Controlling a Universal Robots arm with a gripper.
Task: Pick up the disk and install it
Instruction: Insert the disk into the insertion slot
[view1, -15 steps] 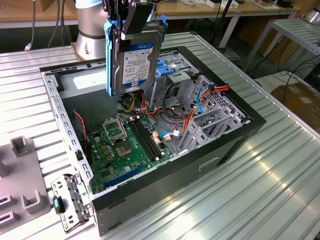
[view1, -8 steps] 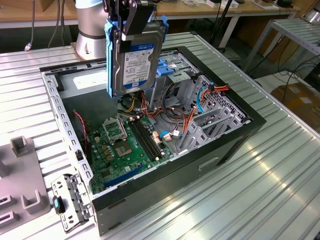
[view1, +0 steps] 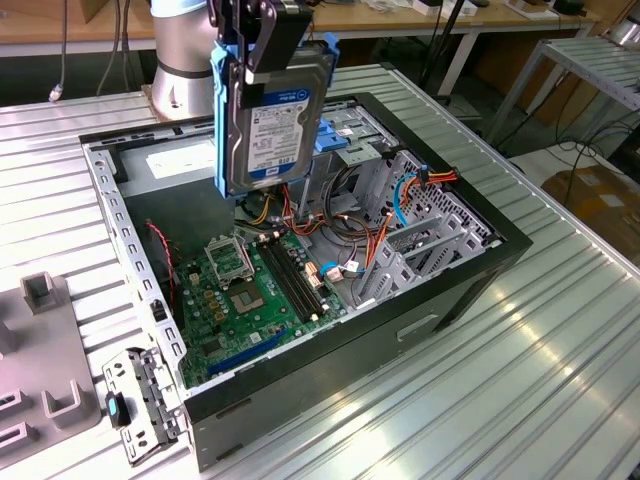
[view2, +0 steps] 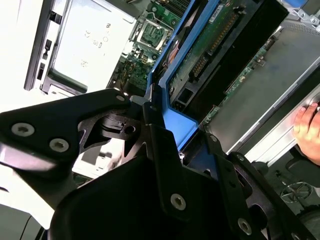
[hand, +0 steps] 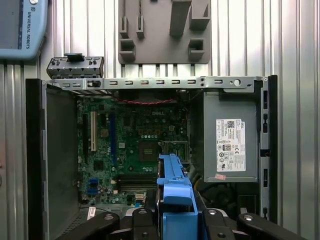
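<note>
Ribbed metal table (view1: 560, 380) carried an open computer case (view1: 320, 375) right below the pincer (view1: 262, 45); inside it sat a green motherboard (view1: 240, 290), orange and red cables (view1: 378, 235) and a grey power-supply box (hand: 230, 145) with a white printed sticker. Pincer was clamped on the disk (view1: 272, 125), which hung upright just under it, above the case, blue rails on its sides and its white-and-blue printed label facing outward.

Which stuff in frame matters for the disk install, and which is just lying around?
Job in hand:
silver metal hard drive with blue plastic side rails, the disk
black gripper, clamped on the disk
open black computer case, below the held disk

Lying about:
grey plastic fixture plate
loose grey metal bracket beside the case
blue-grey handheld pendant
</note>
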